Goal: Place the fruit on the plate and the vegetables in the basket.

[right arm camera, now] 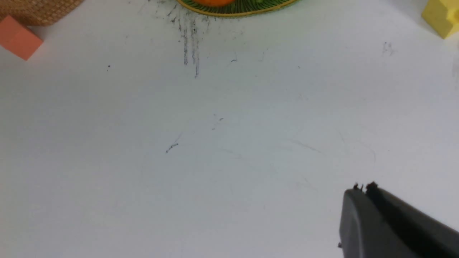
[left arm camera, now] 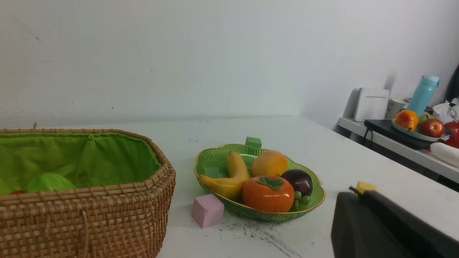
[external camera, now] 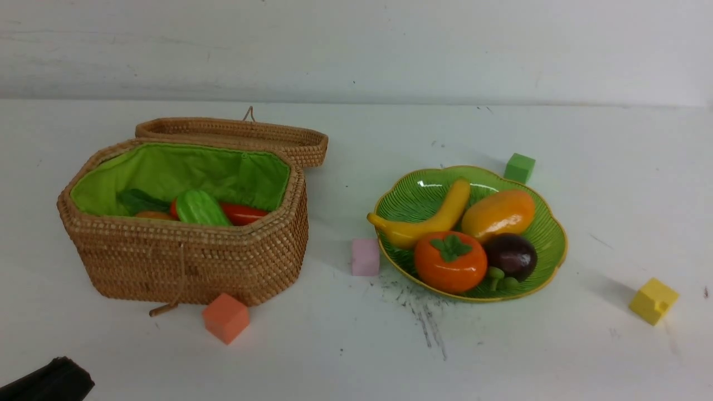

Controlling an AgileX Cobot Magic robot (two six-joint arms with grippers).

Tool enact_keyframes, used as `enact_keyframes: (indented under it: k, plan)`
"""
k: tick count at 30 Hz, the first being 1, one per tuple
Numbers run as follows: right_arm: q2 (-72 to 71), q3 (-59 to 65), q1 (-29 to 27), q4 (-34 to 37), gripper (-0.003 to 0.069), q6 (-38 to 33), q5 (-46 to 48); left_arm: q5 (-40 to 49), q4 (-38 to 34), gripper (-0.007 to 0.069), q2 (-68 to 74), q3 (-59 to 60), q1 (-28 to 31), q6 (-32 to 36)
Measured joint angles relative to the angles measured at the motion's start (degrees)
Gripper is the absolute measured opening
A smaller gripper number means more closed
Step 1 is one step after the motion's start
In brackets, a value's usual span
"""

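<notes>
Glossy fruit (external camera: 451, 234) sits piled on the ribbed leaf-shaped plate (external camera: 548, 234); shiny vegetables (external camera: 200, 209) lie inside the woven wicker basket (external camera: 184, 262). Both grippers (left arm camera: 358, 191) (right arm camera: 363, 187) are clenched, holding nothing, above the scuffed white counter (right arm camera: 215, 143).

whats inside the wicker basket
Inside the basket, against the green lining: a bumpy green gourd, a long, shiny red pepper, and a sliver of tan potato. The front wall hides the basket floor.
</notes>
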Motion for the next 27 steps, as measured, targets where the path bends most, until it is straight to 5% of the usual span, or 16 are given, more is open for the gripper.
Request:
enact_keyframes:
  k: [18,22,27]
  plan:
    - [-0.1,0.2,0.0,0.6,0.0039,0.0,0.9,0.0,0.0,-0.0013,0.0,0.0,0.0,0.0]
    - [-0.3,0.5,0.0,-3.9,0.0043,0.1,0.6,0.0,0.0,-0.0013,0.0,0.0,0.0,0.0]
    - [-6.9,7.6,-3.6,-4.1,-0.0003,-1.0,-13.0,0.0,0.0,-0.0013,0.0,0.0,0.0,0.0]
